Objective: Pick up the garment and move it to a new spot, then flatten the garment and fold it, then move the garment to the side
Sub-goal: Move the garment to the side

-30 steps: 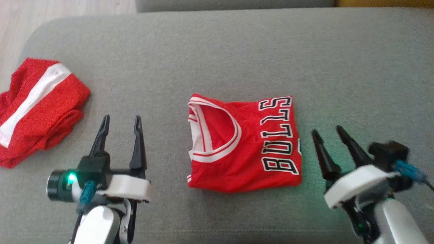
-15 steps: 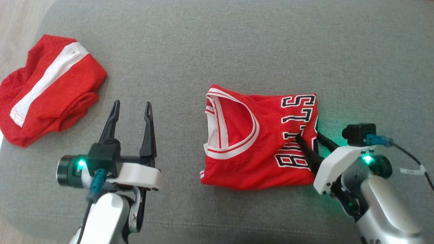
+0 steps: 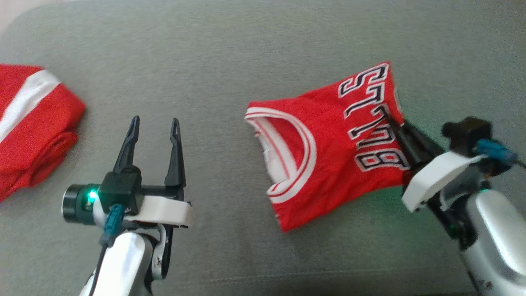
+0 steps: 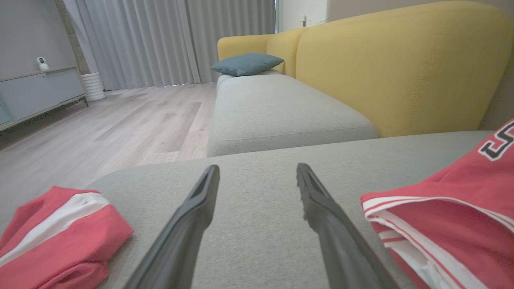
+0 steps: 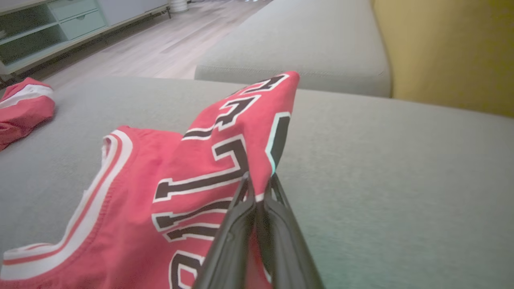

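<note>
The right claw (image 3: 395,123) is pressed together on the lettered edge of the folded jersey (image 3: 324,156), which lifts off the seat (image 3: 230,61) at the claw and trails away to its left, far corner apparently on the cushion. The left claw (image 3: 155,122) hovers spread and empty, well left of the jersey, shorts (image 3: 28,123) beyond it. The risk: the pinch may catch only some layers, so the fold spills open, or the trailing corner drags and twists.
</note>
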You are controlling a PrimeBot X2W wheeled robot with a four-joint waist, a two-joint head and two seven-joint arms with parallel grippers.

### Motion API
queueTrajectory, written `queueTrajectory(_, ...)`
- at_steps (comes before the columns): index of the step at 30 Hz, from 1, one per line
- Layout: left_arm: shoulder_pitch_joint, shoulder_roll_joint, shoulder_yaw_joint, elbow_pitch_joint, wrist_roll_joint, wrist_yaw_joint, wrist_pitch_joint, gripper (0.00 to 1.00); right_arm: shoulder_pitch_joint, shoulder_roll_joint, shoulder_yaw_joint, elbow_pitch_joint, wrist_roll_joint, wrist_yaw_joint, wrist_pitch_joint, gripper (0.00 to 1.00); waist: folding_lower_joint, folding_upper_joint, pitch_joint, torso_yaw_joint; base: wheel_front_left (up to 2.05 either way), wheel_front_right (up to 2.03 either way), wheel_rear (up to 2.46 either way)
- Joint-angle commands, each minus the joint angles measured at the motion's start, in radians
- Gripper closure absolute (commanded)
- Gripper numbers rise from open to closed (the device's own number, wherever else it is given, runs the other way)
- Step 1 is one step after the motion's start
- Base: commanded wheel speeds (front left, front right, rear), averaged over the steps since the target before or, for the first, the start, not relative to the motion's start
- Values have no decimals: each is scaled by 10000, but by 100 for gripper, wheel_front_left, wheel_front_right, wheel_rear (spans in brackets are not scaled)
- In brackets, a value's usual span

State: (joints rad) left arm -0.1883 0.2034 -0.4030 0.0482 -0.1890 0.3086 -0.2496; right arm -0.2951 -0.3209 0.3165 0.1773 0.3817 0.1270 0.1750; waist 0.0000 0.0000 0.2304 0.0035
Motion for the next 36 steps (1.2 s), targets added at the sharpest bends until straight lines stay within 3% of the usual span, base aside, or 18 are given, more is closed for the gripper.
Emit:
queueTrajectory(1, -353, 182, 418, -386, 111, -23, -121, 0, -82, -250, -87, -559, -91, 37, -18, 100, 0, 0, 35, -517, 0, 0, 0)
queueTrajectory(9, -825, 204, 164, -529, 344, -245, -121, 0, -285, -681, -823, -1136, -337, 37, 163, 100, 0, 0, 514, -1742, 0, 0, 0)
queueTrajectory(15, -1464, 159, -243, -616, 601, -494, 2, 0, -1098, -1395, -1636, -80, -351, 37, -282, 100, 0, 0, 1108, -2309, 0, 0, 0)
queueTrajectory(24, -2606, 65, -822, -724, 1028, -892, 203, 0, -2387, -2477, -2932, 1730, -435, 37, -1001, 100, 0, 0, 2181, -2617, 0, 0, 0)
queueTrajectory(36, -3706, 9, -1224, -801, 1436, -1154, 325, 0, -3459, -2564, -3898, 3403, -879, 37, -1725, 100, 0, 0, 3348, -2618, 0, 0, 0)
